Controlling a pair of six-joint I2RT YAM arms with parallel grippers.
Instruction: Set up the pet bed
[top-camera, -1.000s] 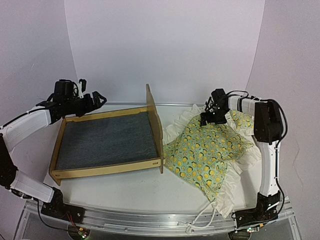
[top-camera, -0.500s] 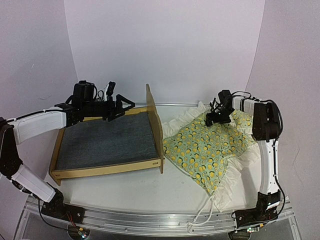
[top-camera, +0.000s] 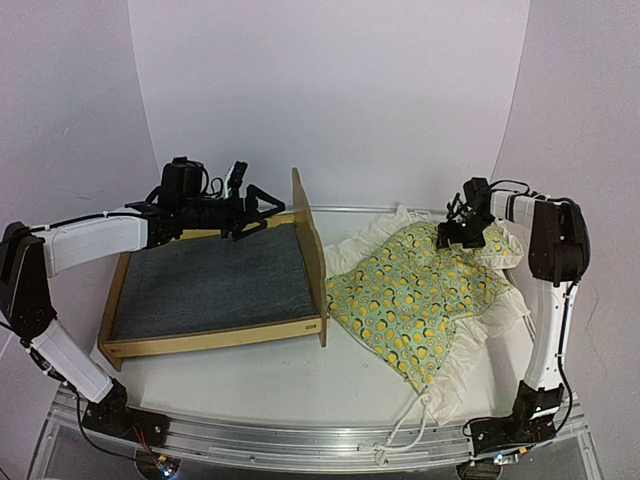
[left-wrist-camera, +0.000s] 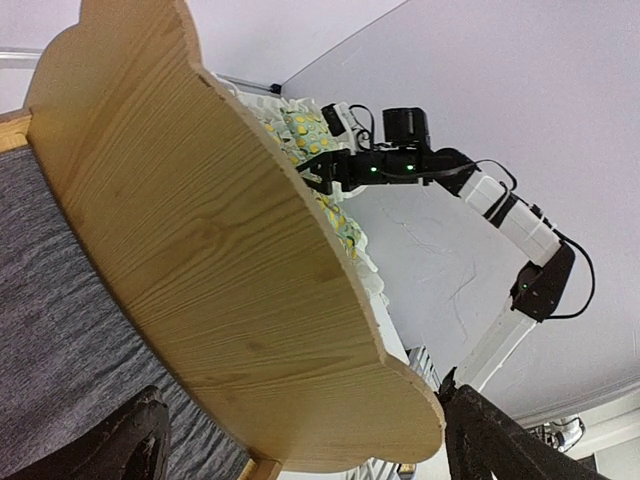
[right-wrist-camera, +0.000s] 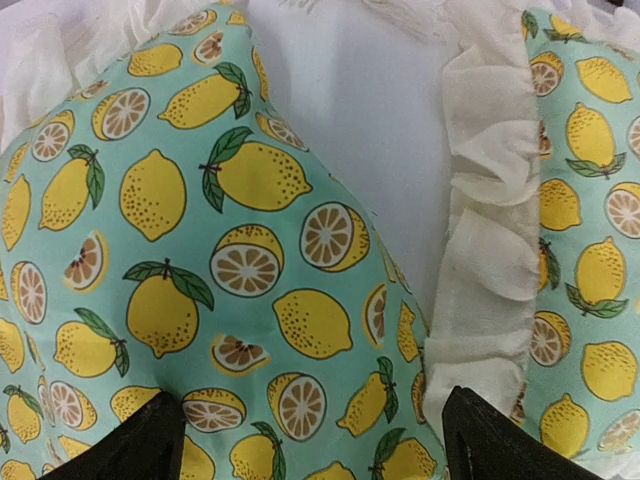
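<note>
Pet bed (top-camera: 210, 282) lies lengthwise left-right, headboard (top-camera: 309, 245) rightward (upright); left hand (top-camera: 268, 208) and right hand (top-camera: 450, 236) gape empty.

No writing, label or number can be read on the pet bed (top-camera: 212, 337) or the blanket (top-camera: 410, 300).

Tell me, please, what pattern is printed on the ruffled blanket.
The blanket has yellow lemons and slices on mint green; clearest in the right wrist view.
</note>
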